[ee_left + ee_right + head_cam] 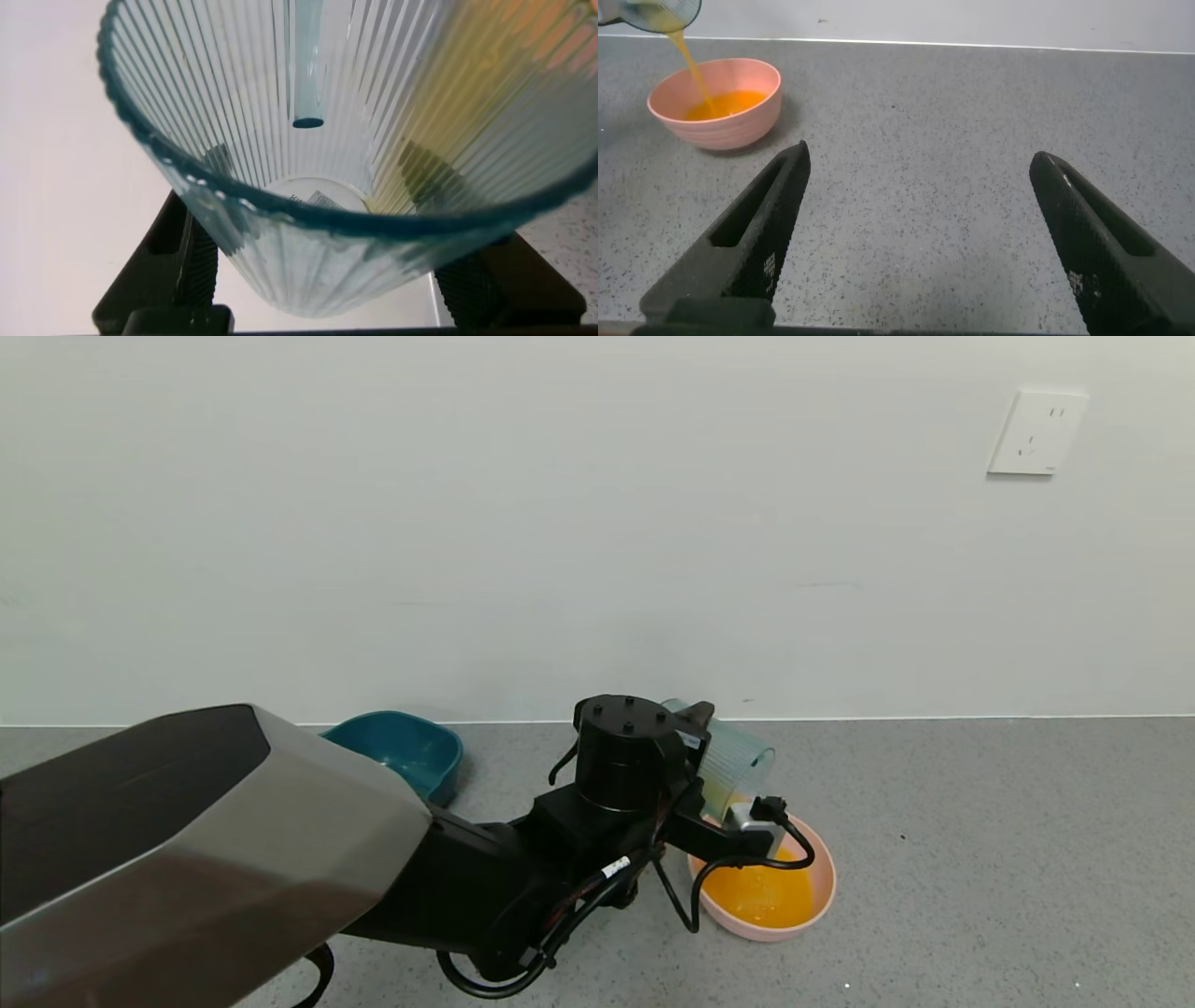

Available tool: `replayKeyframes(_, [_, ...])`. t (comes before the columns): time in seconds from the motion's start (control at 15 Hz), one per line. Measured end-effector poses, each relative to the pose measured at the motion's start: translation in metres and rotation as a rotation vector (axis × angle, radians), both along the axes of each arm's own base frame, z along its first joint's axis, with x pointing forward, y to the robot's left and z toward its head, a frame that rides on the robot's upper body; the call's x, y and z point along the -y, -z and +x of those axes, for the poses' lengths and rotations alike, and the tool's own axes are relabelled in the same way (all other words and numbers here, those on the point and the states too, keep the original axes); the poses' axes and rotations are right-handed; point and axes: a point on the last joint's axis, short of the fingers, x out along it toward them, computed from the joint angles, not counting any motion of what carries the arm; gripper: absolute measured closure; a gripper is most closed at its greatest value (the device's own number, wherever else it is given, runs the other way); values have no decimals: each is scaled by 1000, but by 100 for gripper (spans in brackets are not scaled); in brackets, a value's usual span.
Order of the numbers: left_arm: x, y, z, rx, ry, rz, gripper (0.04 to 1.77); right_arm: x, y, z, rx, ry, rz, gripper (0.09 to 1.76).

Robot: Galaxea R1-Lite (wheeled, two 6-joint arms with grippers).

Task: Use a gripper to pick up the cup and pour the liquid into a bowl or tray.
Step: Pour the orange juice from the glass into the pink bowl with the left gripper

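Observation:
My left gripper [707, 756] is shut on the ribbed blue-green cup [738, 763] and holds it tipped on its side above the pink bowl [823, 887]. Orange liquid [761, 896] lies in the bowl. In the left wrist view the cup [318, 205] fills the picture between the black fingers [187, 266], with a yellow film on its inner wall. In the right wrist view a thin orange stream [691, 65] runs from the cup's rim [654, 11] into the bowl [729, 131]. My right gripper [920, 159] is open and empty over bare counter, away from the bowl.
A dark teal tub [401, 751] stands by the wall, left of the bowl. The white wall runs along the back of the grey speckled counter [980, 859], with a socket [1036, 432] high on the right.

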Motion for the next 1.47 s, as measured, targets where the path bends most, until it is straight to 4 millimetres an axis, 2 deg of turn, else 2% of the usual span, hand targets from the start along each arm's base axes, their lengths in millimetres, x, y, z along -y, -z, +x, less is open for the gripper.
replayKeyframes(1.13, [4,-4,-5,31,18,17,52,0,0,0,0,0,0,14])
replayKeyframes(1.27, [0,-10,-1,23,-2,-36,52,0,0,0,0,0,0,14])
replayKeyframes(1.47, [-1,-20,5,-35,-54,-212,52,0,0,0,0,0,0,14])
